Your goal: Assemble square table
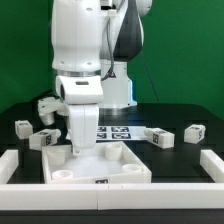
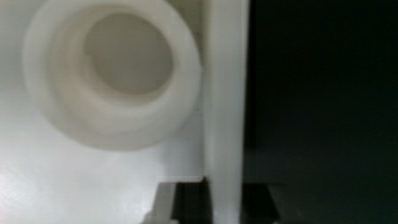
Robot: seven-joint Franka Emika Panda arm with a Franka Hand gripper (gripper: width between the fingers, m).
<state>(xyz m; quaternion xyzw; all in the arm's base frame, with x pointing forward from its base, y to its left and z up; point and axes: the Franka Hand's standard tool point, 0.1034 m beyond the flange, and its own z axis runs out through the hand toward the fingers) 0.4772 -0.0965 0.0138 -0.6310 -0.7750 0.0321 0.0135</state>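
The square table top [image 1: 105, 163] lies rim-up near the front of the black table, with round sockets in its corners. My gripper [image 1: 76, 147] reaches down onto the rim near the middle of the far side. In the wrist view the top's rim [image 2: 226, 100] runs between my two dark fingers [image 2: 191, 205], and a round socket [image 2: 121, 80] sits beside it. The gripper [image 2: 226, 206] is shut on this rim. Loose white legs lie at the left [image 1: 43, 139] [image 1: 46, 106] and at the right [image 1: 160, 137] [image 1: 194, 132].
The marker board [image 1: 117, 130] lies flat behind the top. A long low white rail [image 1: 110, 196] borders the front and both sides. A small tagged part [image 1: 22, 126] sits at the far left. The robot's base [image 1: 118, 92] stands at the back.
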